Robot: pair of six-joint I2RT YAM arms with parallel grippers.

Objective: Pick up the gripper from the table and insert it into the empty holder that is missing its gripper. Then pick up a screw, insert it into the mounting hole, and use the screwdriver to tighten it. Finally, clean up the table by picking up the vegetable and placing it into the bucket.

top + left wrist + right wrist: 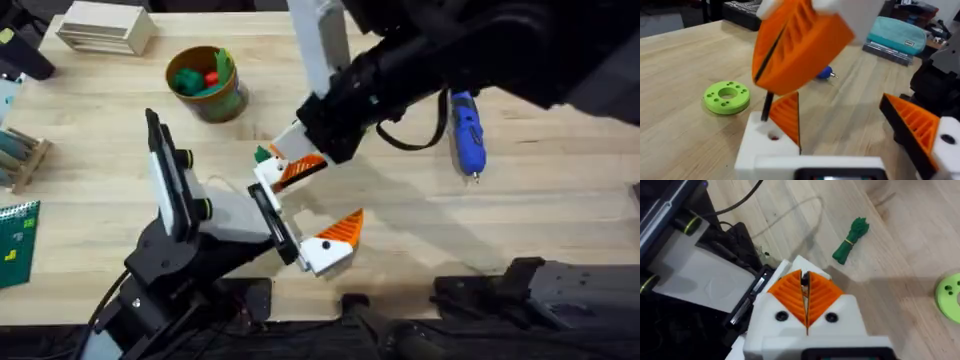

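Right jaws [805, 287] pinch a thin dark screw at the left arm's holder [771, 137]; left jaws [325, 215] spread. Vegetable [851, 240] lies on the worktop [520, 215].

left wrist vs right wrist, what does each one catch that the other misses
Left wrist, not right wrist: the screwdriver lying far back and a teal pouch. Right wrist, not left wrist: the vegetable on the table. Both: the lime-green disc, and the right claw shut on a thin dark screw.
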